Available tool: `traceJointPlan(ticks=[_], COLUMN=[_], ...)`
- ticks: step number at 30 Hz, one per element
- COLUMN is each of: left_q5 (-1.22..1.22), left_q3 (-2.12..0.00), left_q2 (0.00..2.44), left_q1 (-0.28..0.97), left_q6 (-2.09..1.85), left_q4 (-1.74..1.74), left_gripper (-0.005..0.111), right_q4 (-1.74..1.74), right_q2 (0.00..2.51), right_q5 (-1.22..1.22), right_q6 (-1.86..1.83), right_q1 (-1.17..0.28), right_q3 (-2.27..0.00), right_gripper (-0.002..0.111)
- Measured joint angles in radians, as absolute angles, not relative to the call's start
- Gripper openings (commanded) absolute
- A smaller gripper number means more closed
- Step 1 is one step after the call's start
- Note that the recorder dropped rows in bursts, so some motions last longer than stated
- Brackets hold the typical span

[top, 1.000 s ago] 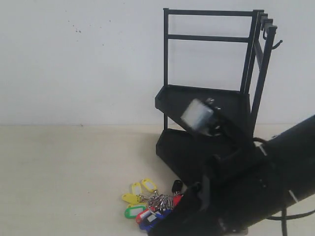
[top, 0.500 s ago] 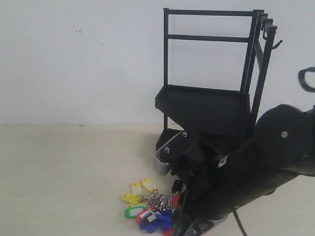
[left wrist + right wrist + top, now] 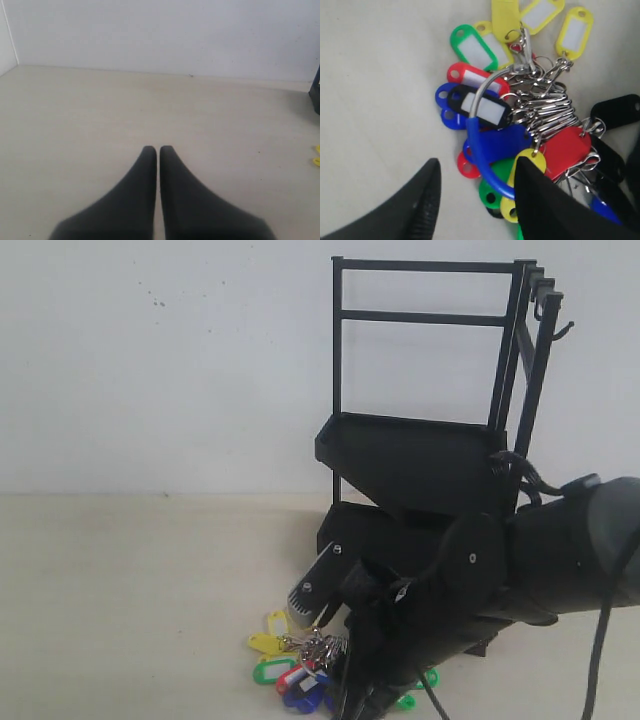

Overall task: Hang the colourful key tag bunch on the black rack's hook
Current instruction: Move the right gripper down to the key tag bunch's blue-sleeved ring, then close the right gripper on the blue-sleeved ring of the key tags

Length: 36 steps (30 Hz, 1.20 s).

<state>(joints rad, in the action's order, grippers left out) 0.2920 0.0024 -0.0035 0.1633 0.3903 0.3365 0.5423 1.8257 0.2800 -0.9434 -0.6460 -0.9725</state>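
The colourful key tag bunch (image 3: 296,661) lies flat on the table in front of the black rack (image 3: 420,455). In the right wrist view its tags (image 3: 519,112) fan out around metal rings, and the blue loop (image 3: 478,148) arcs up from them. My right gripper (image 3: 476,167) is open just above the bunch, one finger on bare table and the other over the tags, with the loop between them. In the exterior view that gripper (image 3: 358,702) points down at the bunch's right side. The hook (image 3: 562,332) juts from the rack's top right, bare. My left gripper (image 3: 157,150) is shut and empty.
The right arm's bulk (image 3: 520,570) covers the rack's lower tray and the table to the right. A shorter curled hook (image 3: 543,308) sits above the slim one. A white wall (image 3: 180,370) stands behind the table. The left wrist view catches the rack's edge (image 3: 316,95).
The right arm has swung and turned over the last second, bringing its gripper down over the right side of the key tag bunch. The bunch and rack have not moved.
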Motion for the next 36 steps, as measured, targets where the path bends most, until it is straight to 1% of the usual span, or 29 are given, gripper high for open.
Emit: traceJointPlan(ticks=[3, 6, 14, 18, 20, 24, 31, 36], left_q5=[0.292, 0.292, 0.292, 0.292, 0.292, 0.292, 0.292, 0.292], left_q3=[0.002, 0.002, 0.002, 0.002, 0.002, 0.002, 0.002, 0.002], left_q2=[-0.004, -0.004, -0.004, -0.004, -0.004, -0.004, -0.004, -0.004], left_q1=[0.163, 0.163, 0.163, 0.163, 0.163, 0.163, 0.163, 0.163], left_q6=[0.39, 0.39, 0.39, 0.39, 0.39, 0.39, 0.39, 0.39], left_q4=[0.336, 0.336, 0.336, 0.336, 0.336, 0.336, 0.336, 0.336], left_gripper=[0.004, 0.004, 0.004, 0.004, 0.004, 0.004, 0.004, 0.004], right_q4=[0.542, 0.542, 0.542, 0.542, 0.542, 0.542, 0.542, 0.542], right_q2=[1.838, 1.849, 1.907, 1.936, 1.943, 1.945, 1.905, 1.815], right_q5=[0.247, 0.217, 0.148, 0.13, 0.13, 0.126, 0.164, 0.227], right_q6=[-0.969, -0.986, -0.988, -0.992, -0.994, -0.994, -0.994, -0.985], right_q1=[-0.646, -0.646, -0.646, -0.646, -0.646, -0.646, -0.648, -0.648], right_q3=[-0.975, -0.975, -0.975, -0.975, -0.975, -0.975, -0.975, -0.975], right_gripper=[0.057, 0.055, 0.055, 0.041, 0.032, 0.001, 0.0, 0.0])
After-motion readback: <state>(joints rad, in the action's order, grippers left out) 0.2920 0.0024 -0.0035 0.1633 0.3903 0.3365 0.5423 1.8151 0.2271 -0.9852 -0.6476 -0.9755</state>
